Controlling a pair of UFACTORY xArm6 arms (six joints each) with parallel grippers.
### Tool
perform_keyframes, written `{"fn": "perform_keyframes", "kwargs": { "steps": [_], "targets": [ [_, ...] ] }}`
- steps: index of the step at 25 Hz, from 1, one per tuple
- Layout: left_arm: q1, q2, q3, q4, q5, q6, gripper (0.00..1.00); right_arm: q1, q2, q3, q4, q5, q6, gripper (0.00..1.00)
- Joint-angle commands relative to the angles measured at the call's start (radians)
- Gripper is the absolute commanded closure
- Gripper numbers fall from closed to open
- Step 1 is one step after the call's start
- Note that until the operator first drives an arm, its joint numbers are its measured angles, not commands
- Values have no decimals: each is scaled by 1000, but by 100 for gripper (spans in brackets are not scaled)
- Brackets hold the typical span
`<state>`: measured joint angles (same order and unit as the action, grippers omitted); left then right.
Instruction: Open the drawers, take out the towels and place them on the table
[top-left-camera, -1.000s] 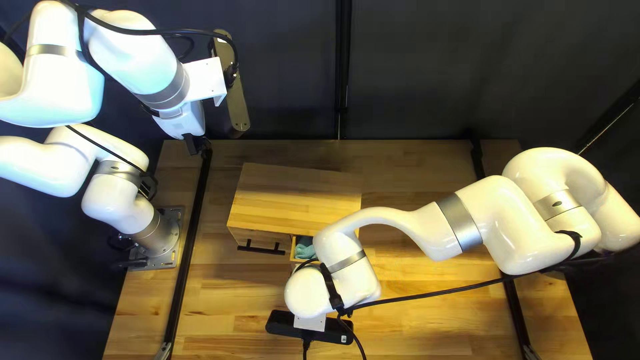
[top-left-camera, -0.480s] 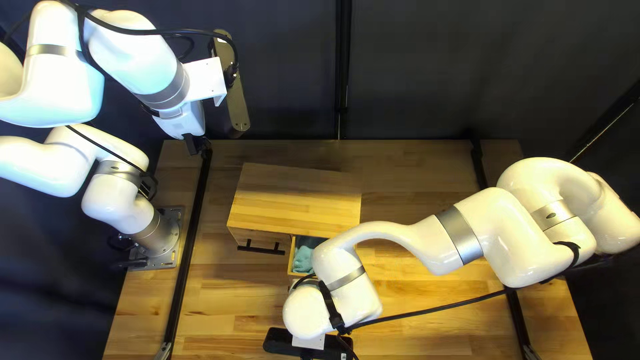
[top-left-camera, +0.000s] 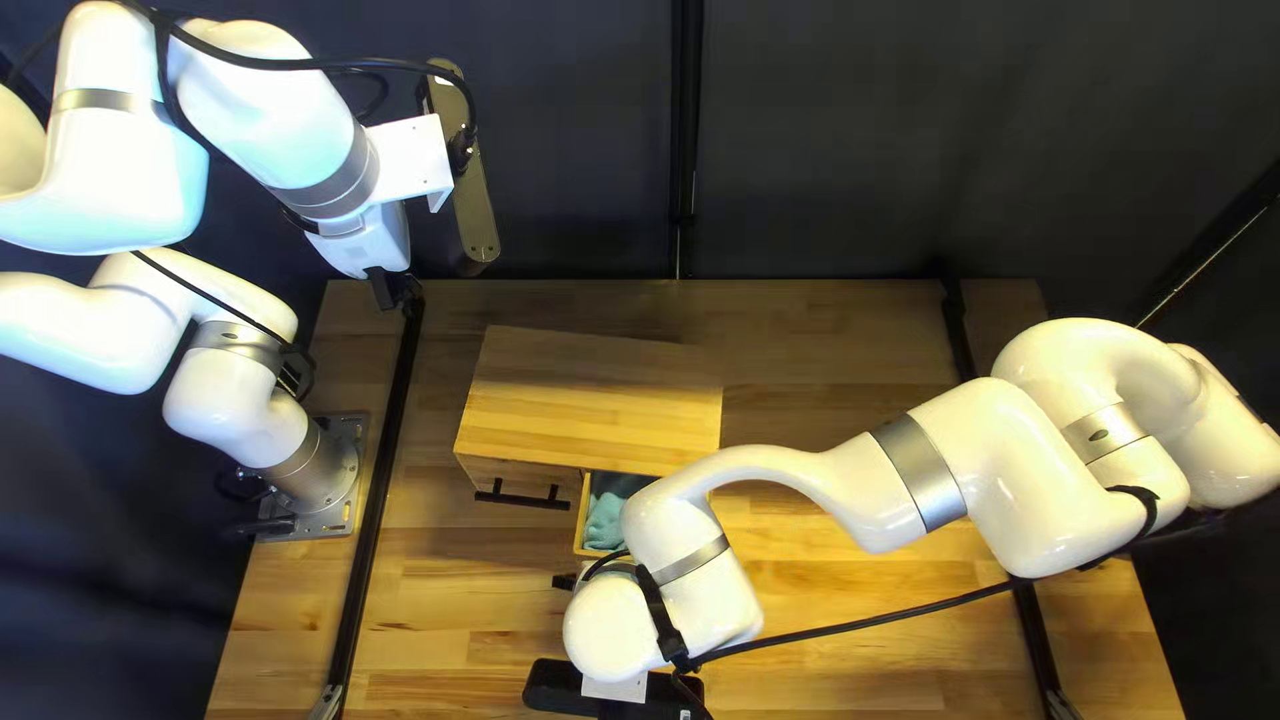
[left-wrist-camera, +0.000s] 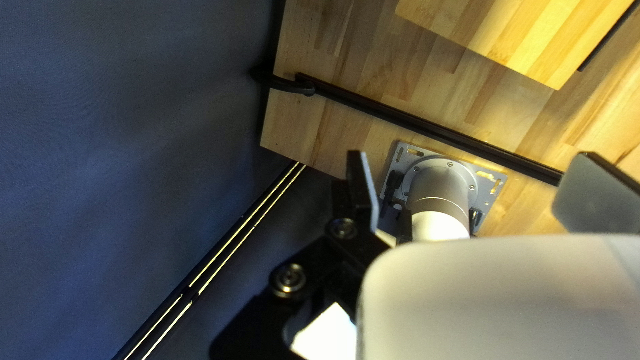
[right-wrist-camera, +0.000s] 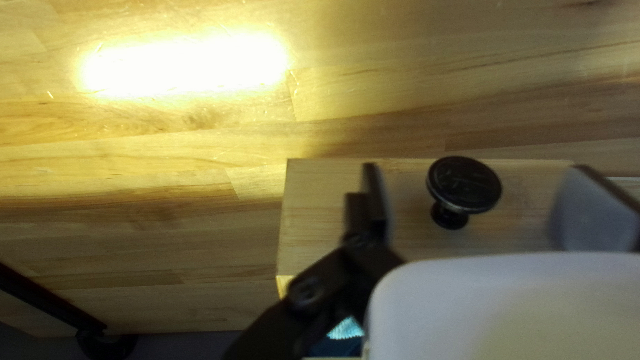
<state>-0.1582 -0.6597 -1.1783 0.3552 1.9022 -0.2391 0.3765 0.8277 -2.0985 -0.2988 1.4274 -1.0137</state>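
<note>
At the near edge of the table (top-left-camera: 450, 620) the right arm (top-left-camera: 900, 470) bends down low, its white wrist hanging over the boards just in front of the cabinet. In its wrist view the right gripper (right-wrist-camera: 480, 210) stands open: one black finger and one grey pad sit well apart on either side of a round black knob (right-wrist-camera: 464, 187), and neither touches it. The knob is fixed to the pale wooden front of the right-hand drawer (top-left-camera: 582, 520), which is pulled partway out of the cabinet toward the near edge. A teal towel (top-left-camera: 604, 522) lies bunched inside this drawer, only part of it showing past the right arm's wrist; a small teal patch also shows under the gripper's links in the right wrist view.

Behind the drawer sits the wooden cabinet (top-left-camera: 590, 400), near the middle of the table. Its left-hand drawer (top-left-camera: 510, 478) is shut, with a black bar handle (top-left-camera: 520, 497) across its front.

Farther back, at the left, the left arm (top-left-camera: 250, 130) is raised high above the table's far left corner. The left gripper (left-wrist-camera: 477, 195) is open and empty, its fingers spread wide, looking down on the arm's own base plate (left-wrist-camera: 400, 155). A dark curtain (top-left-camera: 900, 130) hangs behind the far edge
</note>
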Motion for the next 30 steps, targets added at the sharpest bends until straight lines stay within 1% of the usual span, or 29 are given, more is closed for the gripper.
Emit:
{"fn": "perform_keyframes", "kwargs": {
  "steps": [1, 5, 7, 12, 17, 22, 24, 30],
  "targets": [
    [0, 0, 0, 0, 0, 0, 0, 11, 1, -39, -3, 41, 6, 0],
    [0, 0, 0, 0, 0, 0, 0, 16, 4, -103, 3, 108, 19, 0],
    [0, 0, 0, 0, 0, 0, 0, 12, -4, -113, 12, 128, 30, 0],
    [0, 0, 0, 0, 0, 0, 0, 6, -51, -78, 15, 153, 67, 0],
    [0, 0, 0, 0, 0, 0, 0, -11, -79, -46, 9, 155, 106, 0],
    [0, 0, 0, 0, 0, 0, 0, -36, -70, -61, 4, 173, 151, 0],
    [0, 0, 0, 0, 0, 0, 0, -44, -74, -55, 1, 174, 173, 0],
    [0, 0, 0, 0, 0, 0, 0, -53, -135, 50, -5, 136, 283, 0]
  ]
}}
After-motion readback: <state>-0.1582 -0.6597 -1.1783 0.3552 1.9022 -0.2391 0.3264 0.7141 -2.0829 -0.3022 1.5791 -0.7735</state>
